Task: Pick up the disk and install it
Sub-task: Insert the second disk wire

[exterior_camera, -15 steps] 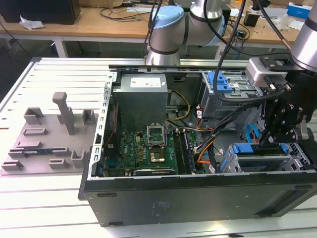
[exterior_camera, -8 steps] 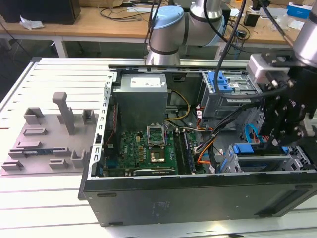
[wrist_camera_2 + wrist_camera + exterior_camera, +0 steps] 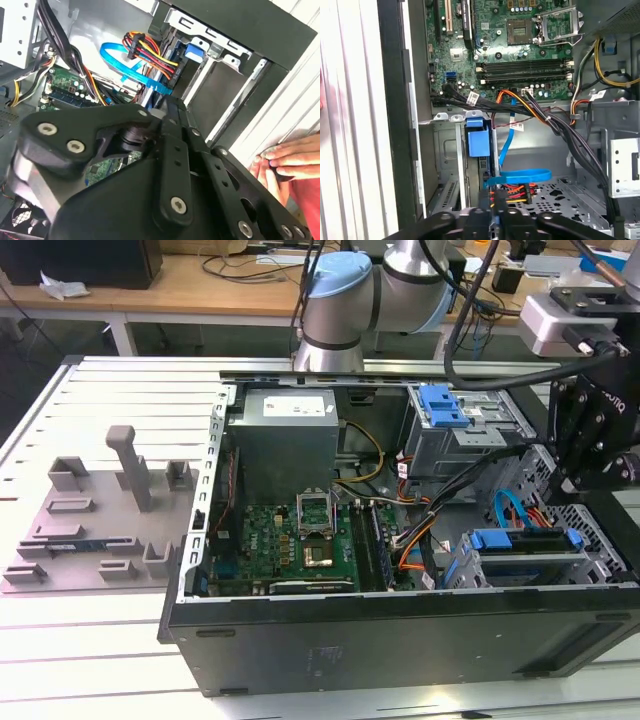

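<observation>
Disk (image 3: 525, 552) seated in case bay, stiff, fragile, best gripped by blue rails; gripper (image 3: 590, 455) above, fingers slightly open.

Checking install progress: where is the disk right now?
The disk sits in the case's drive bay at the exterior view's right, beside the blue cable and under the claw.

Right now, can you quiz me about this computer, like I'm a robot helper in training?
1. True or false: the computer case has its side cover on.
2. Where is the disk? A: on the table outside. B: in the case's drive bay. C: on top of the power supply.
3. Fill in: the flat looping cable is coloured ____.

Key: 1 false; 2 B; 3 blue.
</observation>
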Controlling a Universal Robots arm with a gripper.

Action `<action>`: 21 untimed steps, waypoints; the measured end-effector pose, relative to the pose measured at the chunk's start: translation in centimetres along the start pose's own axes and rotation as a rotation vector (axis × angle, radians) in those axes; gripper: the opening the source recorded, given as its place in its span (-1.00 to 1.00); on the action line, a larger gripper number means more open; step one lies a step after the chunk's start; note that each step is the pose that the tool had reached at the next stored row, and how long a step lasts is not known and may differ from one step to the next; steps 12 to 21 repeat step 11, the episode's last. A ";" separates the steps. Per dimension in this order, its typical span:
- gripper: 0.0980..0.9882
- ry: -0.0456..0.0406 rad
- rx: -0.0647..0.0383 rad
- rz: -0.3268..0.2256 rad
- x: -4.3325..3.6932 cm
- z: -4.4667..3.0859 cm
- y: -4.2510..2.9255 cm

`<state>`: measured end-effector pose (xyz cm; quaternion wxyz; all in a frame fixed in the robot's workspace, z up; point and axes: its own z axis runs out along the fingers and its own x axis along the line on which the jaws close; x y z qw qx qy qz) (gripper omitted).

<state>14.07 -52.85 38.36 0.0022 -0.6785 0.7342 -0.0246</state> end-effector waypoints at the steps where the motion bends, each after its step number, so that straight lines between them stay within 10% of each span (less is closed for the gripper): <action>1: -0.98 0.0002 0.000 0.000 -0.01 -0.01 0.00; 21: -0.98 0.0001 0.000 0.000 -0.07 -0.01 0.01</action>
